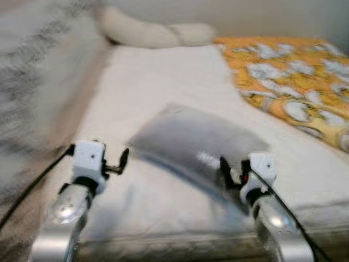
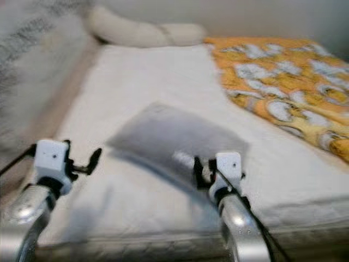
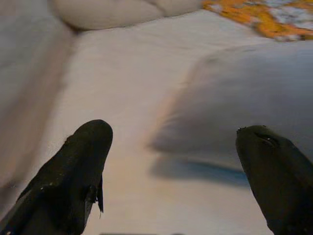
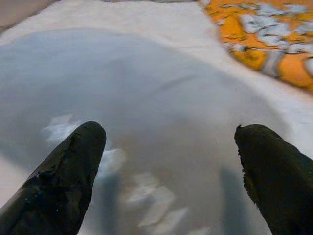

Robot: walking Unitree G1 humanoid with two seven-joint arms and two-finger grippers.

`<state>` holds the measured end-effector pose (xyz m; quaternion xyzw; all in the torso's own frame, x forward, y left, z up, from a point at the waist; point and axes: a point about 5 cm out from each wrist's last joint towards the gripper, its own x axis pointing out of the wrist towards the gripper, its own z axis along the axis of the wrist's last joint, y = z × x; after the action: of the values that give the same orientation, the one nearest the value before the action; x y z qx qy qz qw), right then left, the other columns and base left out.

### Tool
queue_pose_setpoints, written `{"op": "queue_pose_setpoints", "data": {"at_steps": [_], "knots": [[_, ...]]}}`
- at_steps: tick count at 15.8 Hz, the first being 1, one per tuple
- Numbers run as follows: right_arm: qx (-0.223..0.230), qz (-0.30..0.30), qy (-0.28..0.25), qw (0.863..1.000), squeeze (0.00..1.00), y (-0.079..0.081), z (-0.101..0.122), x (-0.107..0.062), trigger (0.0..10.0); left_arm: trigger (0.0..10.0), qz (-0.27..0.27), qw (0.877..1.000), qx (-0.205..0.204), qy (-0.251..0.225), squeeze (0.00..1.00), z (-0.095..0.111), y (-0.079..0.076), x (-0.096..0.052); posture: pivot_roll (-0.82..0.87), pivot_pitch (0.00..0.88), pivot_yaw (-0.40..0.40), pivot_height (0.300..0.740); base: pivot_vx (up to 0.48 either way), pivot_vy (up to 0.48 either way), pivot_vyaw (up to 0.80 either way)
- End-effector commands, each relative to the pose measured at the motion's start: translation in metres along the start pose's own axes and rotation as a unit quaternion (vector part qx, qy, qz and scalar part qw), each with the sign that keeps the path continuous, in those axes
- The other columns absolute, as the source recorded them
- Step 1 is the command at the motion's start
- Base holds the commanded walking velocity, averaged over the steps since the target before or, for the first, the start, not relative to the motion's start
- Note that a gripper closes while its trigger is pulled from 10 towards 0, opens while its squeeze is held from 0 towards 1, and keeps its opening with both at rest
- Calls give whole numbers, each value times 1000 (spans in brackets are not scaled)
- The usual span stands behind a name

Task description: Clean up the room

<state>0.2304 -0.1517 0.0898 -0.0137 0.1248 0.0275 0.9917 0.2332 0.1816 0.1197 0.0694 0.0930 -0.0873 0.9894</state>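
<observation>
A soft grey rectangular pillow lay on the white mattress beside an orange patterned blanket, between the left gripper and right gripper, both spread wide, holding nothing.

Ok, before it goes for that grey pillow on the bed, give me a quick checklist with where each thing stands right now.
1. Right hand open: ok, fingers wide apart.
2. Right hand over the grey pillow: ok, at its near right corner.
3. Left hand open: ok.
4. Left hand lined up with the pillow: not ok, it sits off the pillow's left edge, over bare white sheet.
5. Pillow clear of the orange blanket: ok, sheet shows between them.
6. Either hand touching the pillow: no, both are up in the air.
</observation>
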Motion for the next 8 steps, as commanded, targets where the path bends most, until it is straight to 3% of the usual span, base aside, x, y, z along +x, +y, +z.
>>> {"op": "queue_pose_setpoints", "data": {"at_steps": [1, 7, 8], "knots": [[4, -3, -21, 1000, 0, -5, 9, 4, 10000, 10000, 6, 1000, 1, -7, 0, 3, 3, -1, 24, 0, 0, 740, 0, 0, 0], [4, -22, -40, 999, 0, -22, 21, 12, 10000, 10000, 13, 1000, 5, 2, 0, 2, 5, 1, 22, 0, 11, 740, 0, 0, 0], [-13, -43, -26, 999, 0, -33, 23, 21, 10000, 10000, 2, 1000, 14, 18, 0, -2, 4, 8, 16, 0, 19, 740, 0, 0, 0]]}}
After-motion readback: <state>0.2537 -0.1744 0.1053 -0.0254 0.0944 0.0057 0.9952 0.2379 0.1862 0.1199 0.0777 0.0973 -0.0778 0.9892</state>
